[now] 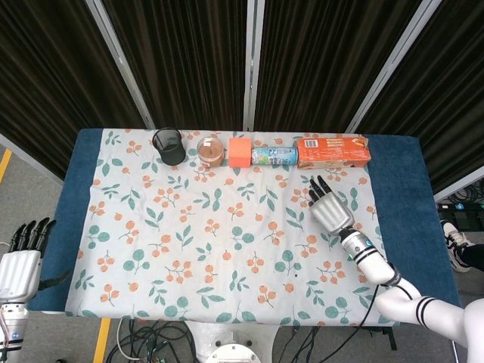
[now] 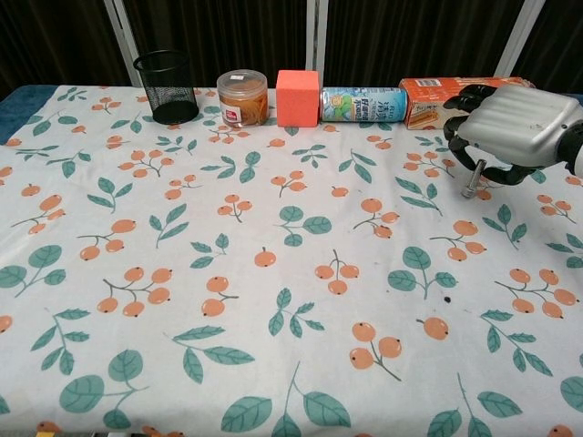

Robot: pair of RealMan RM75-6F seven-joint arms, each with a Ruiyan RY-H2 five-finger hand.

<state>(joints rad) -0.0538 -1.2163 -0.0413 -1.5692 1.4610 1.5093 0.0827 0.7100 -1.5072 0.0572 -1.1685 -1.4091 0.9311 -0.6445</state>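
My right hand [image 1: 328, 206] [image 2: 510, 127] hovers over the right side of the table, fingers spread and slightly curled, holding a small metal bolt. It is just in front of the orange box [image 1: 333, 151] [image 2: 465, 98] lying along the far edge. My left hand [image 1: 21, 261] hangs off the table's left side, fingers apart and empty; the chest view does not show it. Along the back stand a black mesh cup [image 1: 169, 146] [image 2: 167, 86], a brown-lidded jar [image 1: 211, 151] [image 2: 242, 96], an orange-red cube [image 1: 240, 150] [image 2: 298, 96] and a lying blue-green can [image 1: 274, 156] [image 2: 363, 104].
A white cloth with an orange fruit and leaf print [image 1: 219, 227] [image 2: 264, 273] covers the blue table [image 1: 412, 204]. Dark curtains hang behind. Cables lie on the floor below the near edge [image 1: 151, 333].
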